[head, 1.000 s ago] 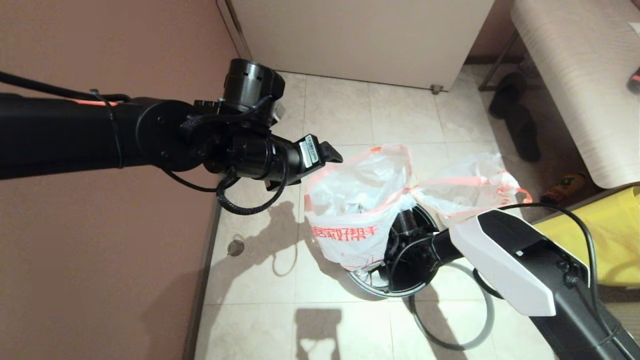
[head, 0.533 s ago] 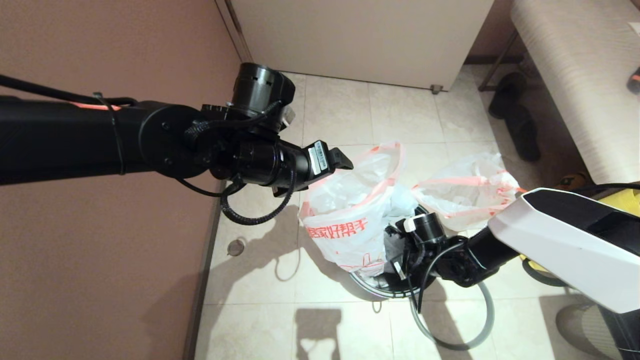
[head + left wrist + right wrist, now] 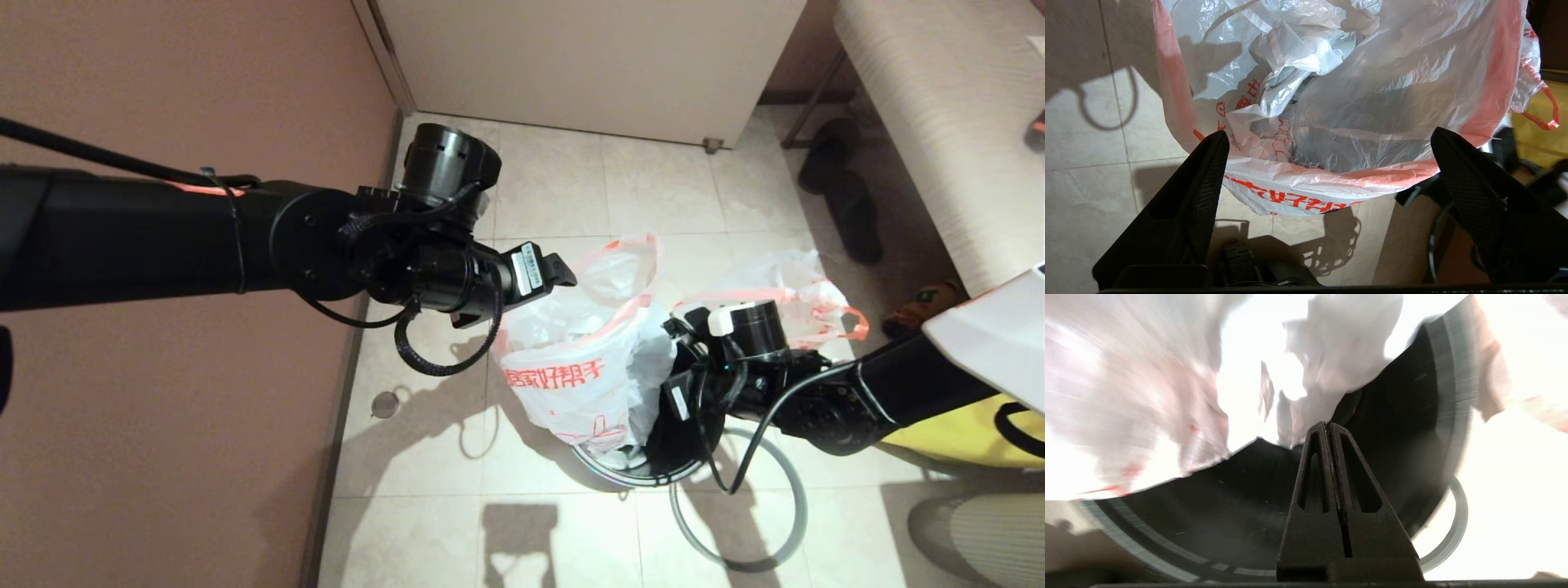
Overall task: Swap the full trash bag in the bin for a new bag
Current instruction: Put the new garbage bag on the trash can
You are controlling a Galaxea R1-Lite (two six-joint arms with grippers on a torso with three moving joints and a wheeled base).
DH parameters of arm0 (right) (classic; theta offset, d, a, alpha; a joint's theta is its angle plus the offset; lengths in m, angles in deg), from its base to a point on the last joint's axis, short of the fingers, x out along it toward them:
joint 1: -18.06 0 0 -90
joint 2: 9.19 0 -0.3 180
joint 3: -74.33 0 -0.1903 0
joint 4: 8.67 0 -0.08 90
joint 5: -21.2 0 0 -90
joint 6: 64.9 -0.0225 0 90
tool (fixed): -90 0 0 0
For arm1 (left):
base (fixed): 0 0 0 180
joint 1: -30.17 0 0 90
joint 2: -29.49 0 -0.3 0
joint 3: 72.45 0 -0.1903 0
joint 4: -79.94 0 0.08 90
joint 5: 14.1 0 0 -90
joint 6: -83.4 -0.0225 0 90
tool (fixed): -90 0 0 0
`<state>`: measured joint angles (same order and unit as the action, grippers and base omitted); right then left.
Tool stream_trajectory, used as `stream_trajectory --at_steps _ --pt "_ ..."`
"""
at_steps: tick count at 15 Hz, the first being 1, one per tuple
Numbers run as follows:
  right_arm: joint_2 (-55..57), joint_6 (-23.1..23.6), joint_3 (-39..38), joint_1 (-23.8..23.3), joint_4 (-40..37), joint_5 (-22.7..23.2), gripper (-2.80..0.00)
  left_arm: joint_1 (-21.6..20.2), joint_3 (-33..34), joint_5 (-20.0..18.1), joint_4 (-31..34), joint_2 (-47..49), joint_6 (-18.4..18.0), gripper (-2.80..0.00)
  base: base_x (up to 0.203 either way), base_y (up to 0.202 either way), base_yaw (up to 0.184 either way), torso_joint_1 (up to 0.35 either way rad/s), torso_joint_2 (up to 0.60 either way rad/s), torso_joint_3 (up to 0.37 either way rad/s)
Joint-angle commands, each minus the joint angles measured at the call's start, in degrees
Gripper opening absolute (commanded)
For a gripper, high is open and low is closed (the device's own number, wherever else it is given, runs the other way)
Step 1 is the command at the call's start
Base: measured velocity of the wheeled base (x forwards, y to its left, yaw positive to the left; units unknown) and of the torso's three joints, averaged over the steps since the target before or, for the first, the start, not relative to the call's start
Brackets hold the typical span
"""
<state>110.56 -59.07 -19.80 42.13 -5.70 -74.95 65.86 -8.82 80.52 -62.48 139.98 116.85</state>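
The new bag [image 3: 571, 367], thin white film with a pink-red rim band and red print, stands half inside the bin [image 3: 620, 478], its mouth gaping upward. My left gripper [image 3: 555, 271] hovers open at the bag's near rim. In the left wrist view the left gripper [image 3: 1329, 131] has wide-spread fingers framing the rim band and the crumpled film of the new bag [image 3: 1331, 102]. My right gripper [image 3: 1328, 426] is shut and reaches down inside the black bin [image 3: 1229, 506], beside the film. The full trash bag [image 3: 775, 282] lies on the floor beyond the bin.
The grey hoop [image 3: 796, 523] lies on the tiles against the bin's near side. A yellow fabric bag [image 3: 980, 425] sits at the right, dark slippers [image 3: 849, 196] and a bench [image 3: 939, 122] behind it. A pink wall [image 3: 163, 408] runs along the left.
My right arm has drawn back to the right, its wrist rising out of the bin. My left arm has edged forward toward the bag's rim, and the film has shifted.
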Motion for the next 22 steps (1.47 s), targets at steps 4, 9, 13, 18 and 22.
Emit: stream_trajectory --at_steps 4,9,13,18,22 --pt "-9.8 -2.2 3.0 -0.1 0.1 -0.1 0.0 -0.9 -0.2 0.2 0.2 -0.7 0.1 0.0 0.0 0.0 0.0 0.0 0.0 0.0" --pt "-11.5 -2.1 11.5 0.6 -5.8 -2.7 0.0 -2.8 -1.4 1.2 1.3 -2.7 -0.2 0.0 0.0 0.0 0.0 0.0 0.0 0.0" --pt "-11.8 -2.0 20.0 1.3 -16.7 -5.7 0.0 -2.8 -1.4 1.3 1.5 -2.8 -0.2 0.0 0.0 0.0 0.0 0.0 0.0 0.0" --pt "-11.5 -4.4 36.0 5.0 -46.7 -18.0 0.0 -2.8 -3.4 1.4 5.9 -3.4 -0.1 0.0 0.0 0.0 0.0 0.0 0.0 0.0" --pt "-7.8 -5.6 48.5 7.1 -54.9 -23.2 0.0 -2.7 -3.1 1.4 6.0 -3.9 -0.2 0.0 0.0 0.0 0.0 0.0 0.0 0.0"
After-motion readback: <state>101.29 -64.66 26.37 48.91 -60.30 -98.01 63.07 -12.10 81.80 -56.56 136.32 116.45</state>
